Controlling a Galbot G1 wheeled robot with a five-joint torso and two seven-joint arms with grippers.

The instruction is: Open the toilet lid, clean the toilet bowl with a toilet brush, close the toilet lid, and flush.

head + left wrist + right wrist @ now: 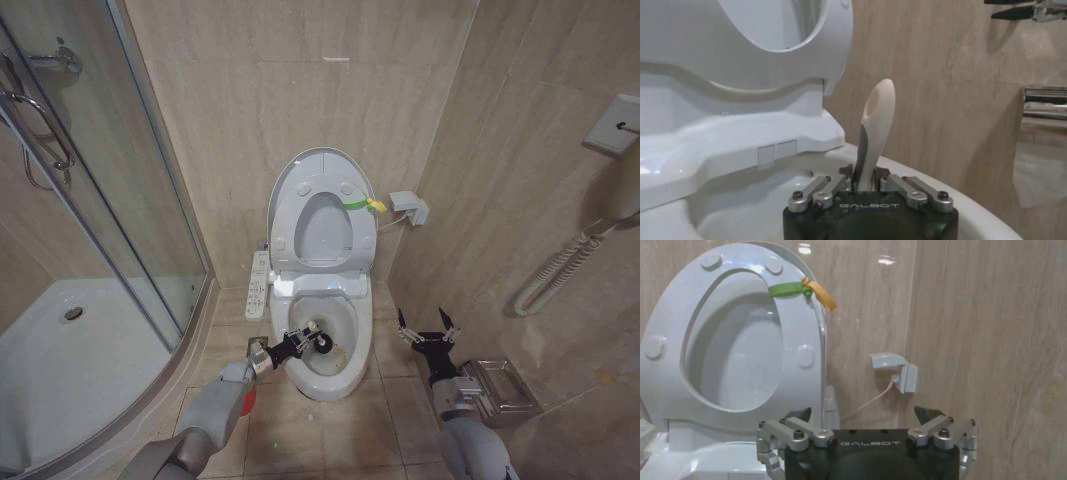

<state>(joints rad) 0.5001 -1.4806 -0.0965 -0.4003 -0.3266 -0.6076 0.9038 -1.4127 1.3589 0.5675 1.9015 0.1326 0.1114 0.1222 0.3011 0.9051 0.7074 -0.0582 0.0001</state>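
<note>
The toilet lid (323,225) (733,355) and the ring seat (300,240) stand raised against the wall, with a yellow-green loop (365,205) (803,289) at their edge. My left gripper (298,341) (867,181) is shut on the toilet brush handle (875,125) at the near left rim of the toilet bowl (340,378). The dark bristle head (323,340) sits inside the bowl. My right gripper (424,322) (863,416) hangs open to the right of the bowl, holding nothing.
A glass shower enclosure (110,200) and white shower tray (70,360) take up the left. A button panel (257,285) lies along the bowl's left side. A chrome paper holder (500,388) and a coiled hose (555,268) are on the right wall. A socket box (410,207) sits behind the toilet.
</note>
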